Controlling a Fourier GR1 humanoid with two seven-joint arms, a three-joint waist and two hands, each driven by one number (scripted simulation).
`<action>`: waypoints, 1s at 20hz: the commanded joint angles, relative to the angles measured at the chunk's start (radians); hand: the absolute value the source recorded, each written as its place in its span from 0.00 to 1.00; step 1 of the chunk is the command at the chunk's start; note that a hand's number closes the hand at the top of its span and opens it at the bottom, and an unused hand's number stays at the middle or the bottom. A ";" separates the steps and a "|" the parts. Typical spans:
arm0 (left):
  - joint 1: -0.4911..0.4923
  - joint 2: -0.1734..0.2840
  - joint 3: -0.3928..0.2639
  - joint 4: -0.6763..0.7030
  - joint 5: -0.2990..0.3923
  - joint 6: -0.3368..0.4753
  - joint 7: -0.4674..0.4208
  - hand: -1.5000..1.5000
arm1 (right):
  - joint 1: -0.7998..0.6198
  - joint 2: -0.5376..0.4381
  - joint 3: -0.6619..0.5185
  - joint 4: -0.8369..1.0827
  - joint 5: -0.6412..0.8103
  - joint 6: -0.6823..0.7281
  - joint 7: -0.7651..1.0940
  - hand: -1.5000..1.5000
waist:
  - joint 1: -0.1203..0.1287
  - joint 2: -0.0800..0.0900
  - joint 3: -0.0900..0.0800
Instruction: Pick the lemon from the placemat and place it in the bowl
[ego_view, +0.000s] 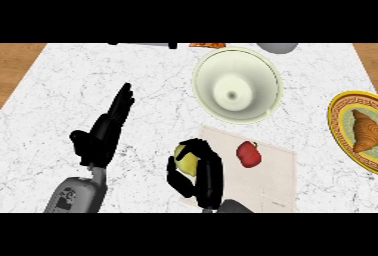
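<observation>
A yellow lemon (185, 158) lies at the left edge of the beige placemat (273, 180). My right hand (201, 176) is curled round the lemon, fingers arching over its top and thumb at its left, hiding much of it. The pale green bowl (238, 85) stands just beyond the placemat, with nothing in it. My left hand (103, 131) rests open at the left on the white marble counter, fingers pointing away, apart from everything.
A small red pepper (249, 153) lies on the placemat right of the lemon. A yellow patterned plate (341, 120) with a croissant (363, 130) sits at the right edge. Partly cut-off objects line the far edge behind the bowl.
</observation>
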 joint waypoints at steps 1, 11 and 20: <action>-0.014 0.004 0.016 0.035 0.005 -0.009 -0.027 0.50 | -0.299 0.006 -0.022 0.009 -0.060 0.084 0.149 1.00 | 0.009 0.001 0.005; -0.013 0.009 0.029 0.031 -0.005 0.008 0.021 0.50 | -0.786 0.006 0.033 0.169 0.144 0.131 0.638 1.00 | -0.039 -0.031 0.002; 0.015 -0.001 0.025 0.007 -0.009 0.010 -0.004 0.50 | -1.177 0.006 -0.021 0.294 0.185 0.332 1.026 1.00 | -0.036 -0.018 0.004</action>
